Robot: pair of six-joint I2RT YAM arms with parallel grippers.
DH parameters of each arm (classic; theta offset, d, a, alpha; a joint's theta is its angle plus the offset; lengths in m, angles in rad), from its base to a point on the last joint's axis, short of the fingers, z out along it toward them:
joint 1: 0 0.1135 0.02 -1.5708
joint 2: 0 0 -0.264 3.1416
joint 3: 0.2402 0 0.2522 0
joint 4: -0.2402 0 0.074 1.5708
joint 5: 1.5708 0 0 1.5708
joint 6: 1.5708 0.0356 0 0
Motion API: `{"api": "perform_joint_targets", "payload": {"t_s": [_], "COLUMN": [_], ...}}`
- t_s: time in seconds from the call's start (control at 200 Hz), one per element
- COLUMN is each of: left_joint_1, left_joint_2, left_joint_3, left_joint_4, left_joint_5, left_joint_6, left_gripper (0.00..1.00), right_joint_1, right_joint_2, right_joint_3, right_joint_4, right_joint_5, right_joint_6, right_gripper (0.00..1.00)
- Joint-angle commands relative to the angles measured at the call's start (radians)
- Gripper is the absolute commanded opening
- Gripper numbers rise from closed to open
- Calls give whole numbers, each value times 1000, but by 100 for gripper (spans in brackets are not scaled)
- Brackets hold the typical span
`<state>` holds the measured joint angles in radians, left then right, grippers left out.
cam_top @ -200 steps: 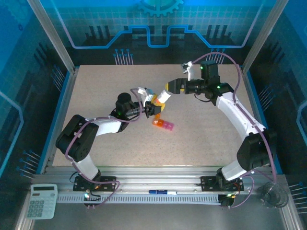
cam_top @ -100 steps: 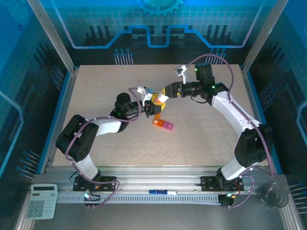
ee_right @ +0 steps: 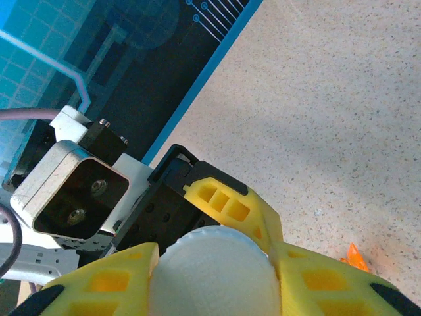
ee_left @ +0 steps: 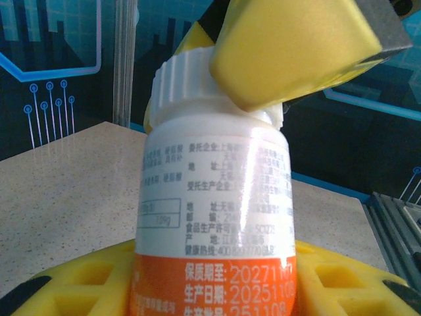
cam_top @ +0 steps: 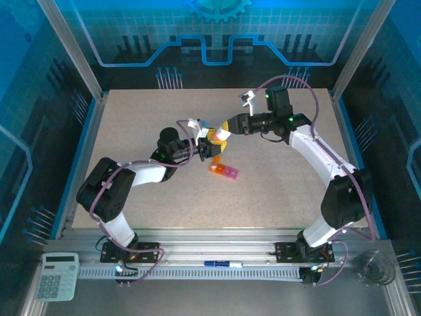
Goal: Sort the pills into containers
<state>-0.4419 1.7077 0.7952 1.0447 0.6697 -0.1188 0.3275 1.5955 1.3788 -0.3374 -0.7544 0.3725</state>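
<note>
Seeing containers flat on desk, just nearside of both claws. Gripping bottle body with left claw just behind, cap with right claw, both clenched. Looks like a handover; next calls for the left claw to let go, then the right to take the bottle away. Plenty of bare desk beyond, edges well apart.

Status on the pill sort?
Left gripper shut on bottle. Right gripper shut on cap. Containers on table, apart from both grippers.
</note>
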Motion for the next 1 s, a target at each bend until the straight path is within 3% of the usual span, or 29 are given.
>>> {"api": "perform_joint_targets", "payload": {"t_s": [0.0, 0.09, 0.18, 0.42, 0.52, 0.62, 0.645, 0.655, 0.996], "left_joint_1": [-4, -4, -4, -3, -2, -1, -1, -1, 17], "left_joint_2": [4, 7, 9, 11, 16, 19, 19, 19, -6], "left_joint_3": [22, 24, 26, 18, 2, -20, -25, -29, -118], "left_joint_4": [60, 56, 55, 54, 71, 97, 104, 107, 165], "left_joint_5": [25, 24, 22, 7, -19, -51, -58, -59, -149], "left_joint_6": [5, 4, 7, 16, 14, 14, 13, 13, 8], "left_gripper": [0, 0, 0, 0, 22, 50, 92, 97, 99], "right_joint_1": [32, 49, 63, 47, 24, -9, -19, -22, -134], "right_joint_2": [-21, -30, -43, -60, -71, -87, -89, -89, -100], "right_joint_3": [-20, -39, -58, -69, -89, -105, -108, -110, -181], "right_joint_4": [36, 49, 69, 66, 84, 93, 95, 98, 83], "right_joint_5": [58, 116, 149, 181, 201, 248, 257, 258, 441], "right_joint_6": [130, 242, 312, 306, 303, 291, 288, 287, 191], "right_gripper": [28, 20, 20, 20, 20, 19, 19, 19, 21]}}
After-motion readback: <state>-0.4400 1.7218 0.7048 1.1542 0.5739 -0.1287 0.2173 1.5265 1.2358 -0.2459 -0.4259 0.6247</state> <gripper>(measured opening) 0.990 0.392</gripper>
